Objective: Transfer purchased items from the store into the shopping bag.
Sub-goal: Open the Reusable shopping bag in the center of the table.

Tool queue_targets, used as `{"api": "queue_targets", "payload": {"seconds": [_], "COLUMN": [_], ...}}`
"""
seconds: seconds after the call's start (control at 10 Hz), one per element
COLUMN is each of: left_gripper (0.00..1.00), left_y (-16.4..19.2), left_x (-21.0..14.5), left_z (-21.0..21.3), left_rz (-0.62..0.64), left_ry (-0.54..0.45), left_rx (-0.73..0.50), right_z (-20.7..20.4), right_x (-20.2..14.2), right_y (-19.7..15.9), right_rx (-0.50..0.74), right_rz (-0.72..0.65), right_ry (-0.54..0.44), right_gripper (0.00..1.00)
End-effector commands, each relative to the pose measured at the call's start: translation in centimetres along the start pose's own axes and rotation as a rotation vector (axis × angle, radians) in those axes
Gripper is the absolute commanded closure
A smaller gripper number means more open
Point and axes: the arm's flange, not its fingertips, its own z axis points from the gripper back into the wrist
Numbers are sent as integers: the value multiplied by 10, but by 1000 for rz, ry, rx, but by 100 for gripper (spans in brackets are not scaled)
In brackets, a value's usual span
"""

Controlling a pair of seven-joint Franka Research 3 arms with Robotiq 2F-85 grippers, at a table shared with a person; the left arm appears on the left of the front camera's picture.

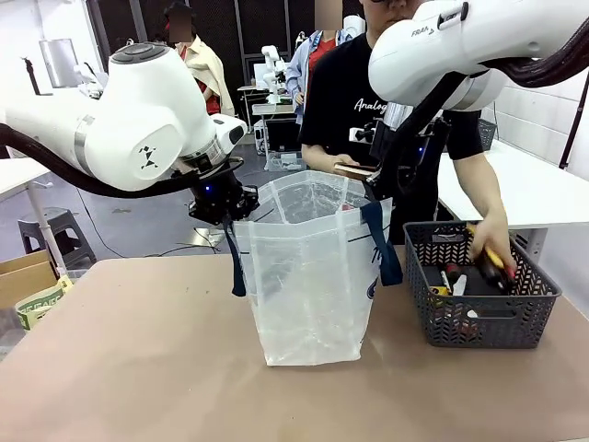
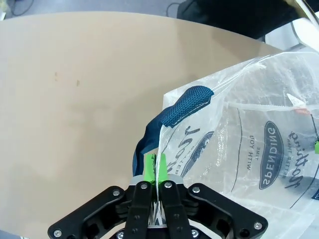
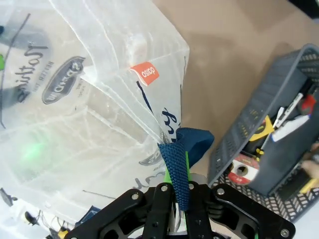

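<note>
Firmly, the fingers of the left gripper (image 2: 154, 167) are pressed together on the thin film at the rim of the shopping bag (image 2: 239, 149), just beside one navy strap handle (image 2: 172, 112). The right gripper (image 3: 178, 179) is likewise clamped, with the other strap handle and the film behind it caught between its fingers. By these two holds the bag is stood upright on the table (image 1: 138, 368), its mouth spread open between the arms. Near it, on the robot's right, the store (image 1: 479, 322) is set, a grey mesh basket, and the person's hand (image 1: 492, 244) is reached into it among the purchased items (image 1: 456, 281). The bag is judged to be light, soft and crinkly, with slippery film that could slide out from between the pads or stretch if pulled hard, so it is best taken at the rim where the straps are sewn on, the woven strap giving the surer hold. The items are judged small, light and fairly stiff, and each could be pinched across its narrow side; how slick their wrappers are cannot be told.
</note>
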Motion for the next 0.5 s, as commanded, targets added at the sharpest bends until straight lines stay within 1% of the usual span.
{"api": "queue_targets", "payload": {"seconds": [0.0,0.3,0.4], "left_gripper": [100,100,100], "left_y": [0,1,1], "left_x": [-1,0,1], "left_z": [1,-4,-8], "left_rz": [10,-44,-66], "left_ry": [0,9,34], "left_rx": [15,-2,-6], "right_z": [2,-3,-4], "right_x": [-1,0,0], "right_y": [0,3,2], "right_rx": [3,-41,-37], "right_rz": [-8,31,18], "right_ry": [10,5,4], "right_gripper": [100,100,100]}}
